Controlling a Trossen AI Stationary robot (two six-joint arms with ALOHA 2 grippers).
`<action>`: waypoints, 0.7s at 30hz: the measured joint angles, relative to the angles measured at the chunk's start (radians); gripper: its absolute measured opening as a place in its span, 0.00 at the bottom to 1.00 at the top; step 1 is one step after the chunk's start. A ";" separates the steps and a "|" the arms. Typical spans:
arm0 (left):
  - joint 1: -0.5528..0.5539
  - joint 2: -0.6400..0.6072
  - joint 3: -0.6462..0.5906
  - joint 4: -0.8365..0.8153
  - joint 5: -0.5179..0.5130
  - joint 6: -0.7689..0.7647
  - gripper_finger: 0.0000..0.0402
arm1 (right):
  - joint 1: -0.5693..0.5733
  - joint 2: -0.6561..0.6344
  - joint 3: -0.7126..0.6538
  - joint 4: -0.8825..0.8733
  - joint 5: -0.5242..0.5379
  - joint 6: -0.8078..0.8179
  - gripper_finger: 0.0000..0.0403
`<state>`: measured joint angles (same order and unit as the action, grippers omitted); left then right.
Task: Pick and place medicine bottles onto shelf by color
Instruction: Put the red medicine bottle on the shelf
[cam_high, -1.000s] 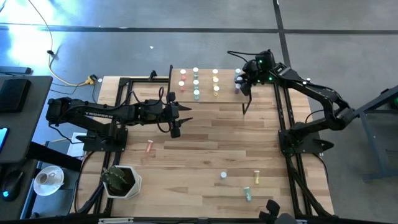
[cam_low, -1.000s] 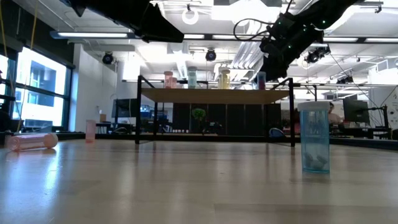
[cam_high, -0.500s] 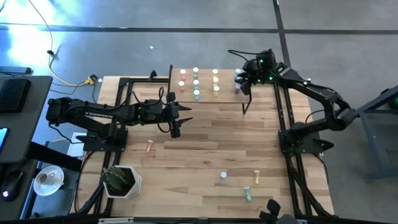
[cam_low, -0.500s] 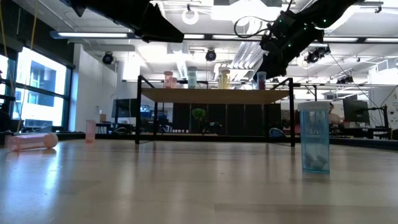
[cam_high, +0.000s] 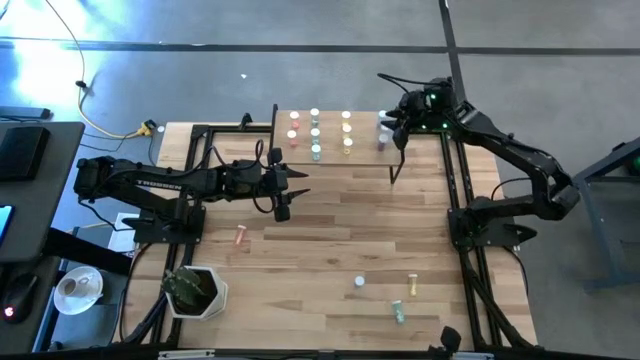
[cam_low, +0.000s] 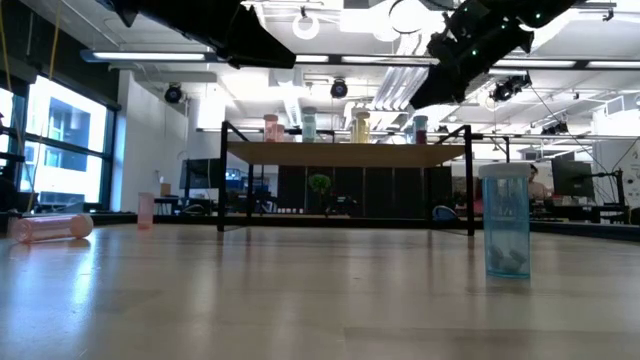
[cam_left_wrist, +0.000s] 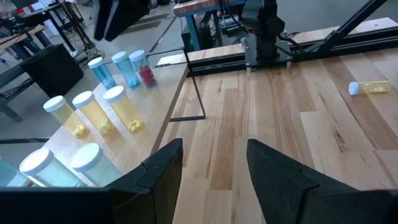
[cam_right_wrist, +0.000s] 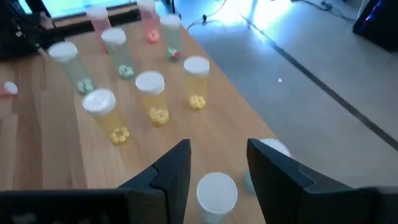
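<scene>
Right gripper (cam_high: 398, 128) lifted off the shelf's (cam_high: 332, 150) right edge, fingers spread, empty, three yellow bottles (cam_right_wrist: 152, 97) standing there, left gripper (cam_high: 285, 190) spread too.

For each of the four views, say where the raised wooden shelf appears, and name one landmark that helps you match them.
High view: shelf at the table's far edge, centre.
Low view: it spans mid-picture on black legs.
Left wrist view: its corner at the left.
Right wrist view: its board runs through the middle.
Shared landmark: the yellow bottles standing on it.
</scene>
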<state>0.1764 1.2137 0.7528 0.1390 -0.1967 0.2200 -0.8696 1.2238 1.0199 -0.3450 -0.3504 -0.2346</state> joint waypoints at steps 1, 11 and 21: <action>0.000 0.000 0.000 0.000 0.000 0.000 0.42 | 0.000 -0.009 0.000 0.001 0.000 0.010 0.37; 0.000 0.000 0.000 0.000 0.000 0.000 0.42 | 0.065 -0.092 0.000 -0.056 0.000 0.107 0.37; 0.000 0.000 0.000 -0.008 -0.003 0.000 0.42 | 0.272 -0.125 0.000 -0.129 0.152 0.218 0.37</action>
<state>0.1764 1.2137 0.7530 0.1307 -0.1998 0.2201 -0.5975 1.0992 1.0199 -0.4736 -0.1982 -0.0169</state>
